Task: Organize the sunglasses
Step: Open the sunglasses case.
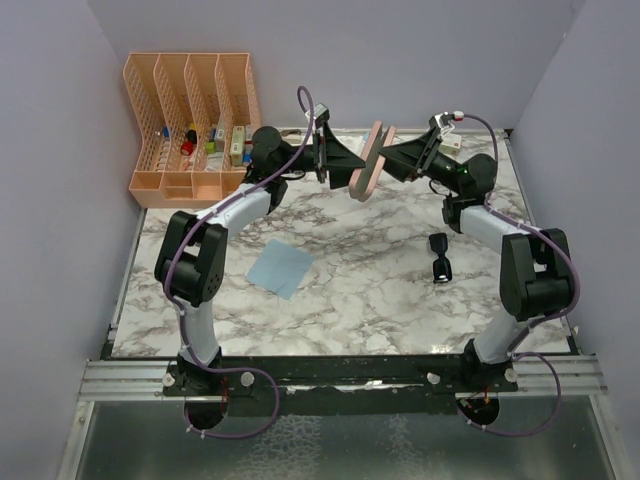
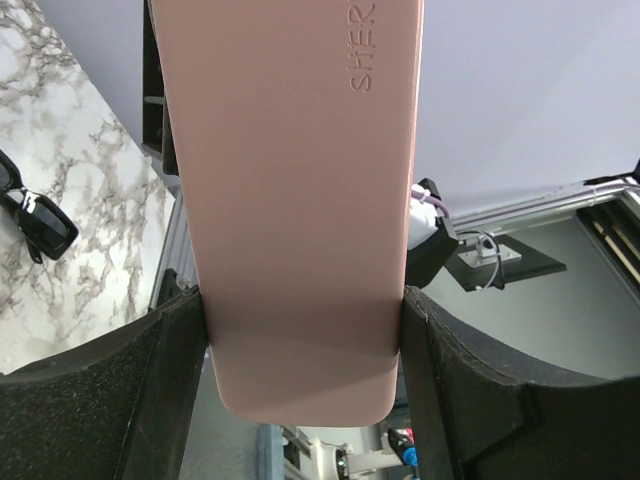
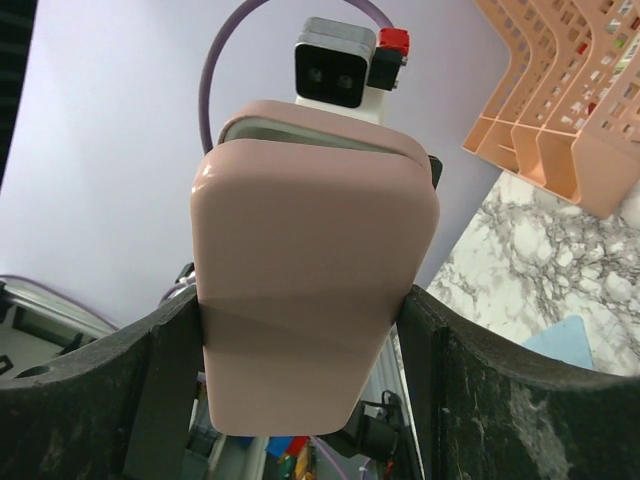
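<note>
The pink case (image 1: 370, 160) is held in the air above the back of the table, between both grippers. It stands on edge and its two halves show a narrow gap. My left gripper (image 1: 352, 167) is shut on it from the left; in the left wrist view the case (image 2: 300, 200) fills the space between the fingers (image 2: 160, 370). My right gripper (image 1: 394, 157) is shut on it from the right, with the case (image 3: 310, 290) between its fingers (image 3: 450, 380). The black folded sunglasses (image 1: 439, 257) lie on the marble at the right, also in the left wrist view (image 2: 35, 218).
A light blue cloth (image 1: 281, 267) lies flat on the left middle of the marble table (image 1: 350, 290), also showing in the right wrist view (image 3: 565, 340). A peach file organizer (image 1: 190, 120) with small items stands at the back left corner. Walls enclose three sides.
</note>
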Robot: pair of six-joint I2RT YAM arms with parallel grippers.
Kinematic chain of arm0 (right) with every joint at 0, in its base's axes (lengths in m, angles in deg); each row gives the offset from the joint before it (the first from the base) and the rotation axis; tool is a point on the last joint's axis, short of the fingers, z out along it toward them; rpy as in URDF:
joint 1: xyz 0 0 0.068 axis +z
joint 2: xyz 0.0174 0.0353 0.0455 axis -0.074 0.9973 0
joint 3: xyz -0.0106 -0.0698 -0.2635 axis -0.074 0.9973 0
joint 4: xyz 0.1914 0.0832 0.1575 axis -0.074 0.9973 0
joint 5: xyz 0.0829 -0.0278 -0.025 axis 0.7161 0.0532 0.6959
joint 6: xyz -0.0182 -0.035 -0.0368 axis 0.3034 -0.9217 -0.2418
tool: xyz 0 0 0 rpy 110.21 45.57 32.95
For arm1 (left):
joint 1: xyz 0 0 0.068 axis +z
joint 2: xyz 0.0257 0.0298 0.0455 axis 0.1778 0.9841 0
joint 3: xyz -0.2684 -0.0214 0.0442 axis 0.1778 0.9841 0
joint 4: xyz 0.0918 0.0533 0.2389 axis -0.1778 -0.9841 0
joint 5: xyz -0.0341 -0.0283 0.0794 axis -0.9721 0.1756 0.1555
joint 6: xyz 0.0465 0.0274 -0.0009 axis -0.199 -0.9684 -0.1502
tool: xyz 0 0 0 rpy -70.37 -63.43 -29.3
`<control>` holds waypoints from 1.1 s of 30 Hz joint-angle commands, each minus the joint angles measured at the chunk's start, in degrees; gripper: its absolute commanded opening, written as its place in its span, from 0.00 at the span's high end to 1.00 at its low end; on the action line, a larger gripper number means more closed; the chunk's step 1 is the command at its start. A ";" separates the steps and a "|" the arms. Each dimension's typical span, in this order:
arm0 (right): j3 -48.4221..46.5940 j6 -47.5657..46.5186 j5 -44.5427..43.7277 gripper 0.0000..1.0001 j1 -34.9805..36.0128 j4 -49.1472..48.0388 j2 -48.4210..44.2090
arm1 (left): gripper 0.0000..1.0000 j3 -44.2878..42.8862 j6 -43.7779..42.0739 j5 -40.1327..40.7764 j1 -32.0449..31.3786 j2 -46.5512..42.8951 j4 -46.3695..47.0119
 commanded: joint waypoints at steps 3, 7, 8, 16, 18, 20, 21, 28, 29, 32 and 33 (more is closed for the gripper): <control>4.01 6.19 -1.37 0.99 -0.21 -12.38 3.70 | 1.00 -1.38 6.95 1.14 0.29 -3.61 10.49; 5.98 12.62 -3.00 0.99 -0.21 -21.37 6.24 | 1.00 -2.37 8.76 2.38 0.86 -4.24 11.75; 6.14 13.84 -3.32 0.99 -0.21 -22.58 6.72 | 1.00 -2.47 9.17 2.68 0.94 -4.46 12.33; 8.65 24.23 -9.69 0.99 -0.21 -36.68 10.02 | 1.00 1.86 13.14 4.88 2.22 -6.11 14.60; 9.03 26.51 -11.31 0.99 -0.15 -39.89 10.88 | 1.00 3.53 14.09 5.35 2.58 -6.56 15.77; 9.45 27.01 -12.28 0.99 -0.06 -40.59 10.83 | 1.00 5.90 15.13 5.96 2.65 -7.17 16.91; 9.51 26.84 -12.46 0.99 0.02 -40.51 10.59 | 1.00 6.95 15.45 6.15 2.69 -7.48 17.31; 5.93 28.38 -14.54 0.99 0.62 -40.61 8.42 | 1.00 12.82 17.75 7.51 4.54 -8.56 20.13; 5.64 28.57 -15.06 0.99 0.65 -40.65 8.07 | 1.00 12.72 18.02 7.63 4.87 -8.57 20.51; 5.74 29.11 -17.52 0.99 1.20 -40.59 6.84 | 1.00 11.53 18.46 7.91 5.61 -8.69 20.86; 5.83 29.15 -18.14 0.99 1.54 -40.58 6.57 | 1.00 10.99 18.54 7.91 5.76 -8.70 20.90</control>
